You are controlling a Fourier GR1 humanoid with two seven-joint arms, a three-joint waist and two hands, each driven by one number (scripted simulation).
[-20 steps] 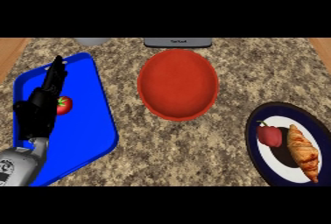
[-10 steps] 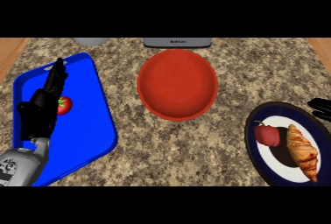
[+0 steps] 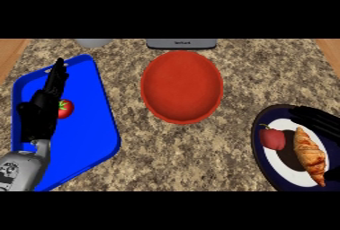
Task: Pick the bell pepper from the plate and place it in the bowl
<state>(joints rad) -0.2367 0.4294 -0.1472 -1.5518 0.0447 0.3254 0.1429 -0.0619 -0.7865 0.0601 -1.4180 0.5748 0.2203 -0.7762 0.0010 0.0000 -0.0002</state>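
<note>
At the far left, the left hand (image 3: 41, 112) stands over a blue tray (image 3: 93, 134), its fingers straight and pointing away from the robot, holding nothing. A small red tomato (image 3: 65, 108) lies on the tray, just beside that hand on its right and partly hidden by it. The tray rests on the speckled stone counter (image 3: 192, 157).

Along the far edge of the counter sit a pale grey round thing (image 3: 93, 42) and, further right, a dark grey flat-fronted object (image 3: 181, 43) (both cut off by the edge of the view, so what they are cannot be told).

In the middle is the red bowl (image 3: 181, 86), nothing in it, well apart from both hands.

To the right is a dark-rimmed plate (image 3: 266, 123) with a white ring around a dark brown centre. On it lies the dark red bell pepper (image 3: 273, 139), on the plate's left part, with a croissant (image 3: 312, 155) just beside it on the right. The right hand (image 3: 319, 119) comes in from the right edge over the plate's far rim; only its dark fingers show, lying fairly straight and closed on nothing. The pepper sits near those fingers, on the side nearer the robot and a little left, not touching them.
</note>
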